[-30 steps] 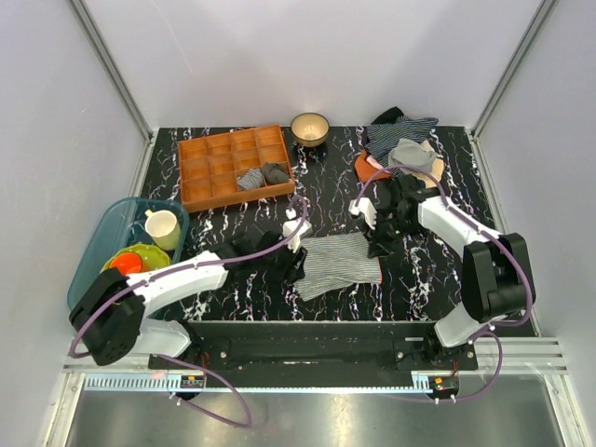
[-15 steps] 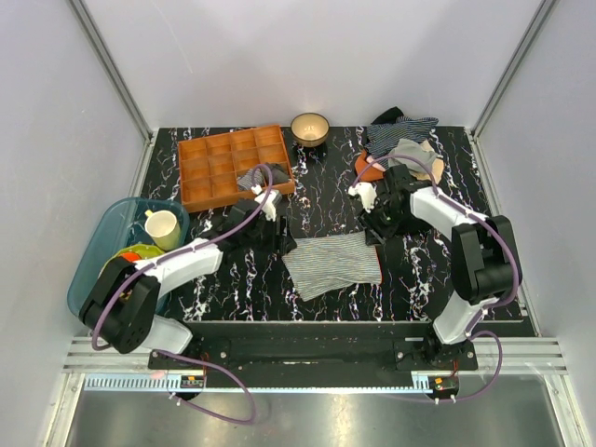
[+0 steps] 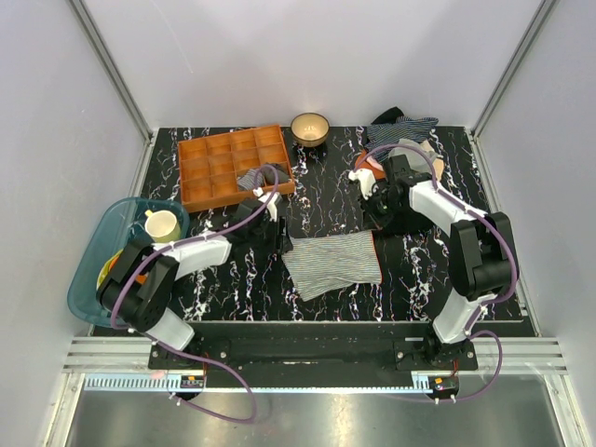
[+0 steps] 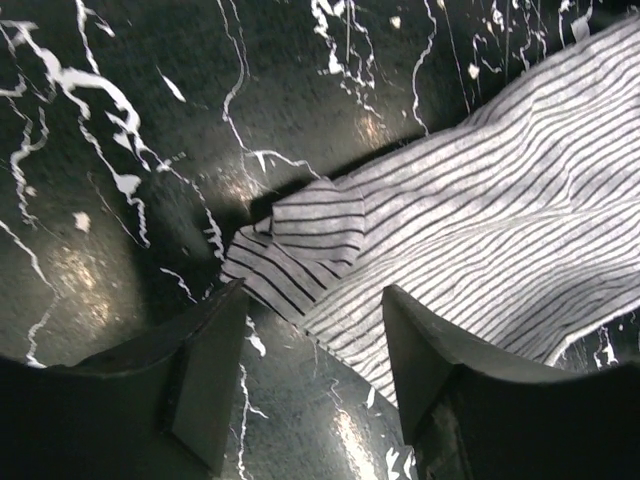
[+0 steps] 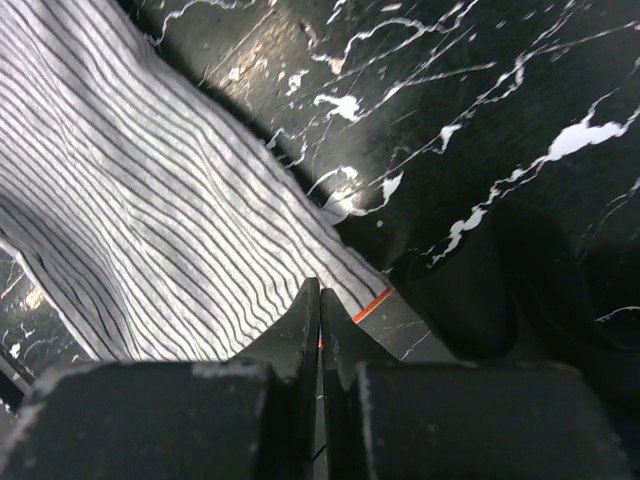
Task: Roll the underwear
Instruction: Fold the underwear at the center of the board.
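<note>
The underwear [image 3: 332,263], white with thin grey pinstripes, lies spread flat on the black marble table between the arms. My left gripper [image 3: 279,240] hovers open and empty just off its left edge. In the left wrist view [image 4: 315,385] the jaws stand apart over bare table, with the underwear [image 4: 480,190] and a folded-over corner ahead. My right gripper [image 3: 374,223] is at the underwear's far right corner. In the right wrist view [image 5: 320,292] its jaws are pressed together above the underwear [image 5: 150,190], beside the small orange-red tag [image 5: 372,304]. Nothing shows between them.
A plain black cloth [image 5: 530,300] lies just right of the tagged corner. An orange compartment tray [image 3: 216,168] holding rolled garments, a bowl [image 3: 309,127] and a pile of clothes [image 3: 402,135] stand at the back. A teal bin [image 3: 104,244] with a cup is at the left.
Both grippers have moved a little toward the far edge of the underwear. The left has moved up off its left edge. The underwear now lies flatter and uncovered.
</note>
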`<state>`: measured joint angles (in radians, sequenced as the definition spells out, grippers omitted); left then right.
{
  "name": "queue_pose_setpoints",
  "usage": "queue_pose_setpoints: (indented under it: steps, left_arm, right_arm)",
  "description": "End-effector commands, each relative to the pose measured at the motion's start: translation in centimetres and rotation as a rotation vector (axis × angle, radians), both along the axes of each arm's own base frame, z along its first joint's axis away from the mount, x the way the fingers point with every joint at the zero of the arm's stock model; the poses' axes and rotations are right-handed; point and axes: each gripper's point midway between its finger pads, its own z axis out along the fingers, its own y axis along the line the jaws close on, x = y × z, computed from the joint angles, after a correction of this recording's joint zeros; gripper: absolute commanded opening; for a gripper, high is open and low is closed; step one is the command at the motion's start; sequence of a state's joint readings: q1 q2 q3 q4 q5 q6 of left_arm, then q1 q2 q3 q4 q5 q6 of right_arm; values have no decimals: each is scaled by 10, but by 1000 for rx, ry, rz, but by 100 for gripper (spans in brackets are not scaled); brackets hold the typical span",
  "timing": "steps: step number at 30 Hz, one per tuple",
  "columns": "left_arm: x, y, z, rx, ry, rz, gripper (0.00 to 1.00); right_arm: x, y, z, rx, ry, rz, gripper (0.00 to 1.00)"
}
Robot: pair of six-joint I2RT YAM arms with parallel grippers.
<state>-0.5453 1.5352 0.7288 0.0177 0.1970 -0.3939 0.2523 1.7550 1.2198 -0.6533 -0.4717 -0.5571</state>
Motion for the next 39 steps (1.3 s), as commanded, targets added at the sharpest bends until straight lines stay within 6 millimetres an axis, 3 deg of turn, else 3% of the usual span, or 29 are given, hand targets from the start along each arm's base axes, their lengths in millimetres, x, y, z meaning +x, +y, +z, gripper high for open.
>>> queue_pose_setpoints:
  steps: [1, 3, 6, 8, 10, 11, 12, 13, 14, 15, 16, 17, 18, 21, 23, 25, 26, 28, 31, 34, 39]
  left_arm:
    - [36, 2, 19, 12, -104, 55, 56]
    - [38, 9, 15, 31, -107, 74, 53]
    - [39, 14, 27, 31, -163, 77, 52]
    - [32, 19, 45, 18, -238, 45, 54]
    - [23, 21, 70, -11, -350, -4, 56]
    - [20, 20, 81, -27, -398, -21, 59]
    - [15, 21, 103, -60, -470, -34, 63]
    - [9, 19, 112, -85, -503, -61, 76]
    - [3, 21, 110, -104, -526, -60, 82]
    - [-3, 21, 127, -165, -564, -44, 92]
    - [-8, 23, 127, -196, -575, -28, 99]
    - [-13, 26, 124, -242, -609, -6, 99]
    - [-19, 26, 131, -304, -622, 18, 99]
    - [-33, 14, 132, -354, -686, -88, 99]
    - [-58, -12, 126, -360, -669, -271, 91]
    - [-76, -34, 117, -267, -708, -420, 91]
    - [-85, -36, 100, -200, -679, -465, 91]
    - [-104, -44, 86, -115, -725, -569, 92]
    - [-122, -51, 77, -78, -775, -655, 92]
    - [-127, -61, 79, -32, -817, -715, 92]
    - [-122, -77, 55, 127, -804, -824, 92]
  right_arm:
    - [34, 9, 19, 56, -97, -93, 3]
    - [42, 5, 14, 35, -124, -118, 3]
    - [38, 3, 11, 15, -106, -98, 6]
    - [26, 13, 27, 72, -133, 2, 13]
    - [5, 17, 34, 106, -143, 124, 27]
    - [-8, 26, 50, 176, -165, 207, 31]
    - [-25, 25, 49, 181, -173, 305, 39]
    - [-35, 27, 60, 199, -213, 364, 44]
    - [-53, 30, 63, 241, -207, 432, 49]
    - [-66, 28, 55, 242, -263, 557, 57]
    - [-79, 29, 58, 262, -308, 634, 66]
    - [-104, 24, 45, 268, -271, 705, 69]
    - [-111, 25, 40, 255, -345, 828, 70]
    - [-128, 26, 13, 157, -332, 926, 69]
    - [-118, 22, 0, 70, -374, 931, 67]
    - [-122, 18, -13, 37, -362, 929, 67]
    - [-122, 18, -15, 32, -368, 931, 66]
    - [-123, 15, -21, 16, -358, 936, 65]
    - [-125, 9, -33, -21, -349, 947, 64]
    - [-125, 3, -43, -58, -342, 954, 63]
    - [-123, 0, -51, -83, -334, 937, 56]
